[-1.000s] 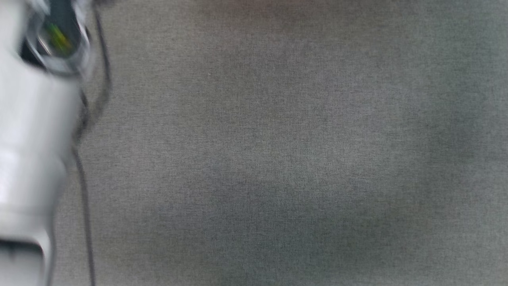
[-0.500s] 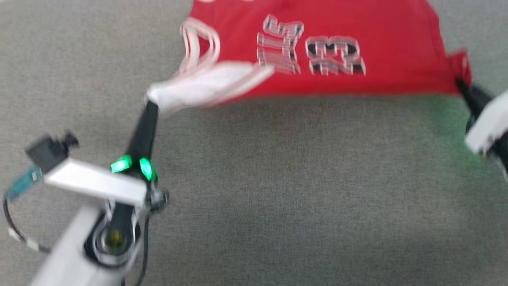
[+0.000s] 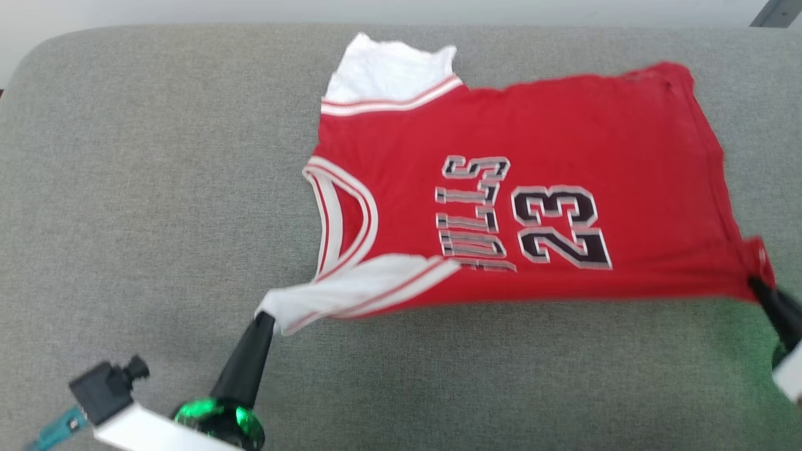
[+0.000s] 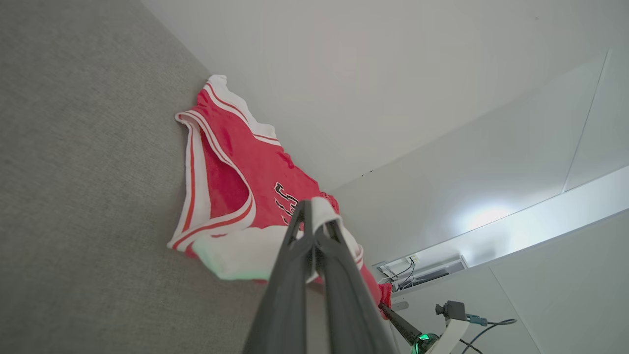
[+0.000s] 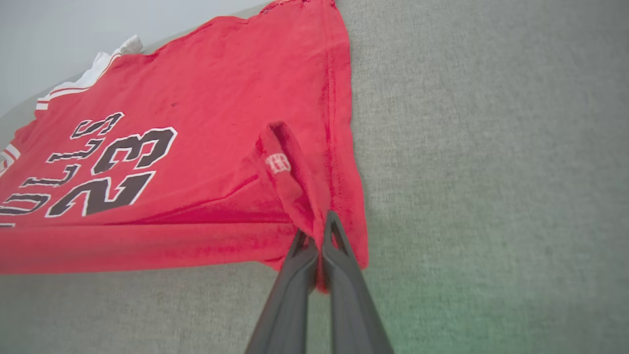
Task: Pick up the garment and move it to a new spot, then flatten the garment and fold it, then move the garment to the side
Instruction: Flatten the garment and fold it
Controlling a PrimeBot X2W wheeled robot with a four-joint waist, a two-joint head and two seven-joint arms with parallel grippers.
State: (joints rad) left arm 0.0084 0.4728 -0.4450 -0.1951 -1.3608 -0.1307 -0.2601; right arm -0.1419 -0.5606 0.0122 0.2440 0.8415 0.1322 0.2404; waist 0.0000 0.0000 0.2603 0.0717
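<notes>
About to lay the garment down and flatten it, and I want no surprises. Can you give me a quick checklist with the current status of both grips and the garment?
1. Left gripper shut on the near sleeve: ok.
2. Right gripper shut on the hem corner: ok.
3. Garment print side up: ok.
4. Garment flat: not ok. The near sleeve is bunched, and the hem corner is folded over at the grip.
5. Garment wholly over the cushion: ok. The far sleeve lies near its back edge.
6. Near edge lifted off the cushion: yes.
</notes>
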